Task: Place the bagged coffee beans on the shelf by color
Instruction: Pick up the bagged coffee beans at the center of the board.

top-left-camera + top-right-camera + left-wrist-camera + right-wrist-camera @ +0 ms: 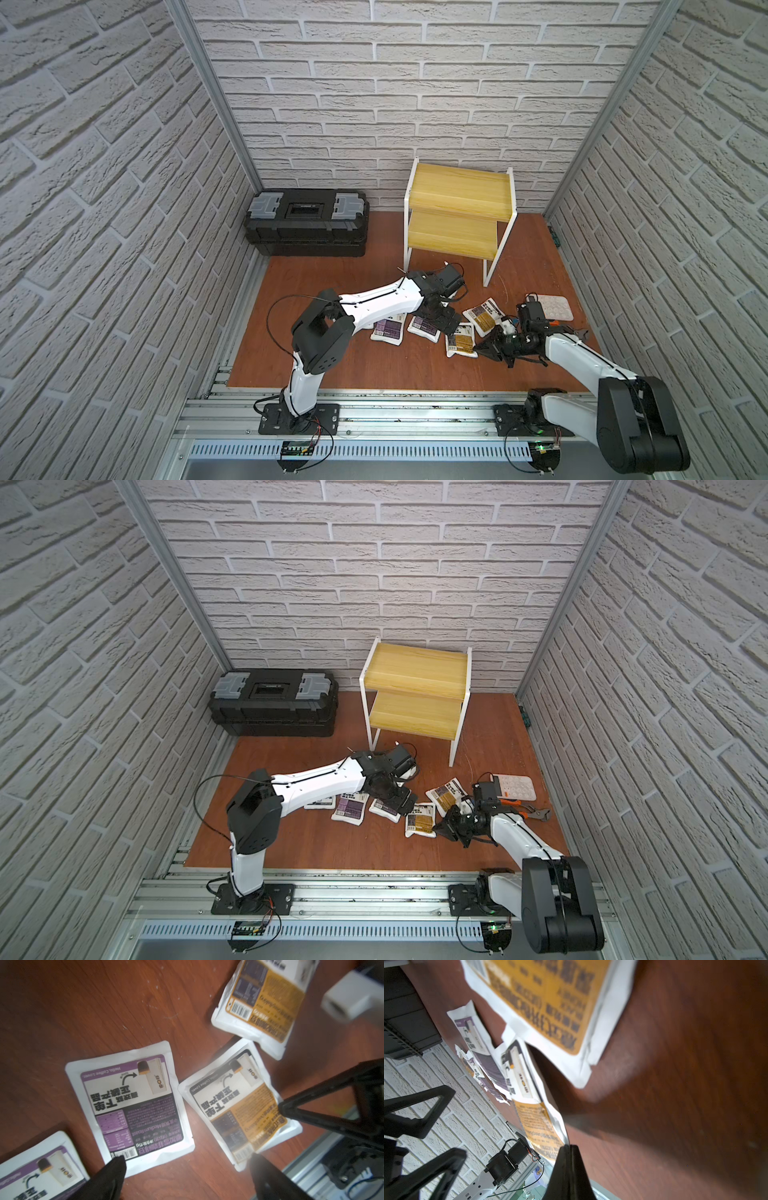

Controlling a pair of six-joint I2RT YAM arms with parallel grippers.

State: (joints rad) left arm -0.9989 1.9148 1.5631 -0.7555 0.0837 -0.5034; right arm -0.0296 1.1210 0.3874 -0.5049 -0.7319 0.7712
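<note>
Several bagged coffee beans lie on the brown table in front of the shelf (457, 199), whose two boards are bare. My right gripper (478, 347) (569, 1147) is shut on the edge of a yellow pouch (460, 340) (535, 1122) that rests low on the table. A second yellow pouch (484, 316) (261, 1001) lies just beyond it. Two purple pouches (388, 330) (424, 326) lie to the left. My left gripper (446, 322) (187, 1165) hovers open over them, between a purple pouch (133, 1105) and the held yellow one (239, 1109). Another pouch (320, 803) is partly hidden under the left arm.
A black toolbox (305, 222) stands at the back left against the wall. A white calculator (552, 307) and orange-handled pliers (536, 810) lie right of the pouches, behind the right arm. Brick walls close in three sides.
</note>
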